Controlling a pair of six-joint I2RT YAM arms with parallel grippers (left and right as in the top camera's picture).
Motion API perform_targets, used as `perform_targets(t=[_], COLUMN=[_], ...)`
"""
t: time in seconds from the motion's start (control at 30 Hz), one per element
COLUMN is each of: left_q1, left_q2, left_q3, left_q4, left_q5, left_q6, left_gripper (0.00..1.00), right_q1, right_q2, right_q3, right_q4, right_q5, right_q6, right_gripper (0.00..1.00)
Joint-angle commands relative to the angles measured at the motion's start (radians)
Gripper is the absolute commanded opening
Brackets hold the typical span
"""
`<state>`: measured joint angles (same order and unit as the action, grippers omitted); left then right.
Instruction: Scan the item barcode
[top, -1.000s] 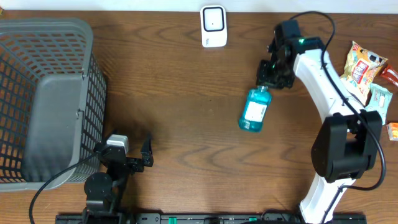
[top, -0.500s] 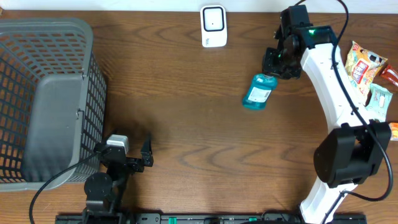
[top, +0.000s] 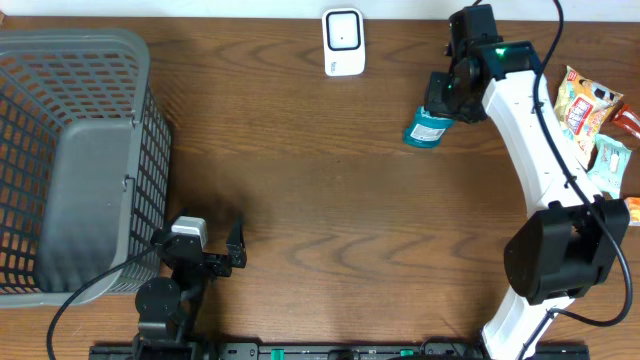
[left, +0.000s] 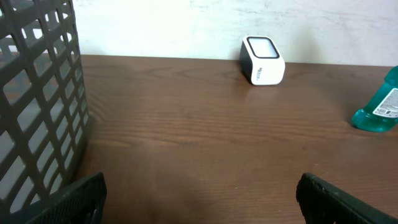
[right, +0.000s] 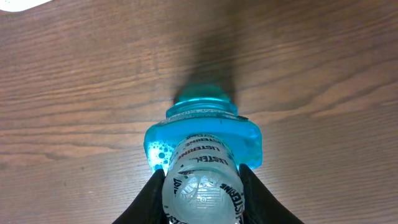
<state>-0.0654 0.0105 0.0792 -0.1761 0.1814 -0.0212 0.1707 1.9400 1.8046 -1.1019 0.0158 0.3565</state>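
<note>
Right claw (top: 446, 100): pinching the blue mouthwash bottle (top: 428, 130) at its cap end, one finger (right: 151, 198) on each side of the neck. The bottle hangs nearly upright, base down and slightly tilted. Cannot tell whether the base touches the surface (top: 330, 200).

Bottle position: far side of the surface, to the right of the white scanner (top: 343, 42) and apart from it.

Left claw (top: 238, 247): fingers spread wide, holding nothing, well above the near edge of the surface just beside the grey basket (top: 60, 150).

Snack packets (top: 585, 105) lie at the right edge, beyond the right arm.
</note>
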Motion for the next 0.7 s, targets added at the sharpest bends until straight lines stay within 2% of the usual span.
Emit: perform_targets(t=[0.0, 0.13, 0.27, 0.67], left_q1=[0.003, 0.003, 0.003, 0.003], left_q2=[-0.005, -0.005, -0.005, -0.005], left_q3=[-0.016, -0.016, -0.016, -0.016], left_q4=[-0.024, -0.024, -0.024, -0.024], left_q5=[0.013, 0.013, 0.013, 0.013], left_q6=[0.013, 0.013, 0.013, 0.013], left_gripper=[0.98, 0.98, 0.98, 0.98], right_q1=[0.024, 0.035, 0.041, 0.063], right_q2=[-0.038, -0.038, -0.038, -0.038], right_q3=[0.026, 0.026, 0.026, 0.026], right_q4=[0.010, 0.004, 0.000, -0.038], right_q5=[0.009, 0.008, 0.008, 0.009], right_q6=[0.014, 0.014, 0.014, 0.014], right_gripper=[0.13, 0.25, 0.33, 0.47])
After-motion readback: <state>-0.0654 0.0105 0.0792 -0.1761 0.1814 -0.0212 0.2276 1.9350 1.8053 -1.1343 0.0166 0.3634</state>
